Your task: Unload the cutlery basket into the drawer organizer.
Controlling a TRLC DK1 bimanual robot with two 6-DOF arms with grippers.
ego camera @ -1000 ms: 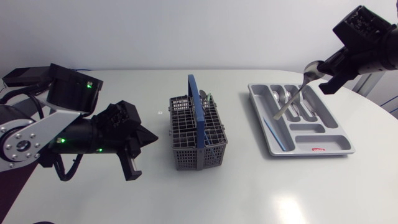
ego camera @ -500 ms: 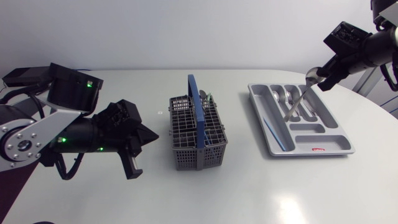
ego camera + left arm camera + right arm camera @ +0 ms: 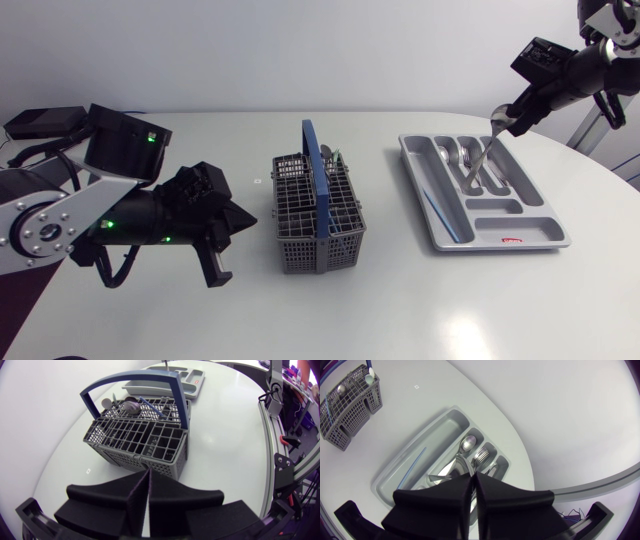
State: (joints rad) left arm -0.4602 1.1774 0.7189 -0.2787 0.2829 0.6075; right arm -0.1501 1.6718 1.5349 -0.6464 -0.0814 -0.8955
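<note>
Basket (image 3: 300,250) sits mid-table, blue handle upright. We still see cutlery standing in its far cells, among it a spoon bowl (image 3: 131,406). The near cells look dark, and we cannot tell what they hold.

Organizer (image 3: 440,215) lies to the right of the basket, well apart from it.

Left gripper (image 3: 245,218) hangs low over the table just left of the basket, tips pointing at it without touching. Its fingers are pressed flat together with nothing between them.

Right gripper (image 3: 500,120) is above the organizer's far right corner. It is clenched on one end of a silver utensil (image 3: 478,160). The utensil slants down and to the left, with its lower end in the air above the organizer.

Already in the organizer are a spoon (image 3: 467,442) and forks (image 3: 481,453) in neighbouring far slots. A thin blue stick (image 3: 414,466) lies in the long left slot.

The held utensil is a spoon.
</note>
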